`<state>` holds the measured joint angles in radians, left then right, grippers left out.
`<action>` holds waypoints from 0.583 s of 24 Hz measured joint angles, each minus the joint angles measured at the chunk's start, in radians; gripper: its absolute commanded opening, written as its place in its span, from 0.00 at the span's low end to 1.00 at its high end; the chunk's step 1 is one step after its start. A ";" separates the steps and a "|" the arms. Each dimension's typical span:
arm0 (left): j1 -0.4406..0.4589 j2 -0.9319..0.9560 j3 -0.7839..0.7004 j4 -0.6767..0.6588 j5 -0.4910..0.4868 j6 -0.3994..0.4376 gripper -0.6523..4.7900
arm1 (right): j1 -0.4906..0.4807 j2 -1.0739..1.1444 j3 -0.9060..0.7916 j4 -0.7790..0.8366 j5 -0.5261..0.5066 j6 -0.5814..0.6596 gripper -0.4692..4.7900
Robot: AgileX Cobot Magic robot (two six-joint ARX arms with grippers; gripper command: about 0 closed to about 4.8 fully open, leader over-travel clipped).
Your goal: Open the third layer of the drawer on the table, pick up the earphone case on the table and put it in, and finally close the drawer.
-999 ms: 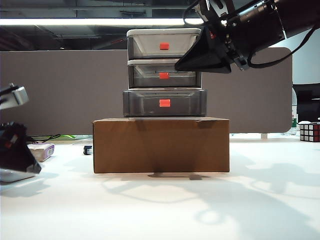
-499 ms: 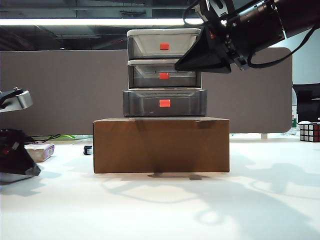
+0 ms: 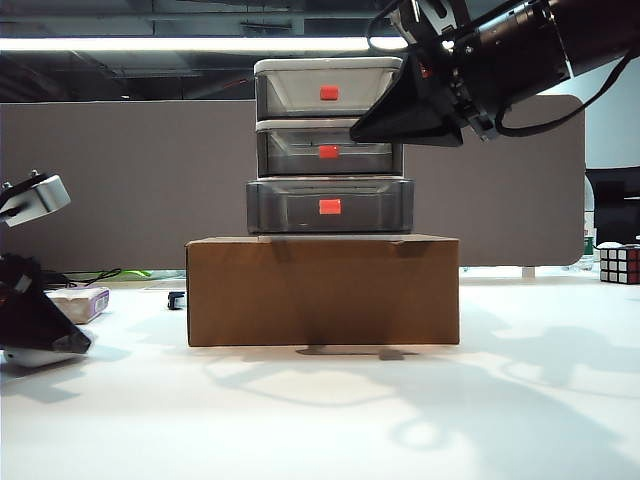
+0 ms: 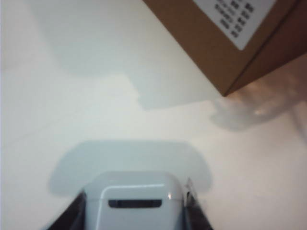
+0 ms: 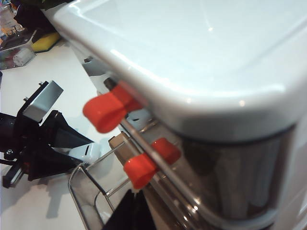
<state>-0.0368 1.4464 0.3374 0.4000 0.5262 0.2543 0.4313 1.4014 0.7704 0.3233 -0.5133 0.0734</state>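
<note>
The drawer (image 3: 290, 68) stands on a brown box, and the third layer (image 3: 290, 208) sticks out in front of the two above it. In the right wrist view its open tray (image 5: 84, 189) lies below the red tags. My right gripper (image 3: 357, 130) hovers by the second drawer's front. Its fingers (image 5: 125, 216) are pressed together, empty, just under a red tag (image 5: 146, 165). At the far left my left gripper (image 3: 48, 340) sits low on the table (image 3: 330, 420). The white earphone case (image 4: 134, 194) rests between the left gripper (image 4: 135, 208), whose dark fingers press both its sides.
A brown cardboard box (image 3: 322, 290) carries the drawer unit. A greyish-white block with a purple edge (image 3: 82, 302) lies behind the left gripper. A small dark item (image 3: 176, 299) sits beside the box. A Rubik's cube (image 3: 619, 264) stands at the far right.
The left gripper's fingers have closed in against the earphone case, and its wrist has turned a little. The right arm and the drawers have not moved.
</note>
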 measured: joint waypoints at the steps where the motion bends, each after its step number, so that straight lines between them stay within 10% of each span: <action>1: 0.000 -0.006 0.000 -0.006 0.013 0.000 0.21 | 0.000 0.000 0.000 0.000 0.000 0.000 0.08; 14: -0.201 -0.452 0.037 -0.057 -0.007 -0.008 0.21 | -0.002 0.000 0.000 -0.003 0.001 0.000 0.08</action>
<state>-0.2379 0.9947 0.3748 0.3431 0.5190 0.2466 0.4297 1.4014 0.7704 0.3202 -0.5125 0.0734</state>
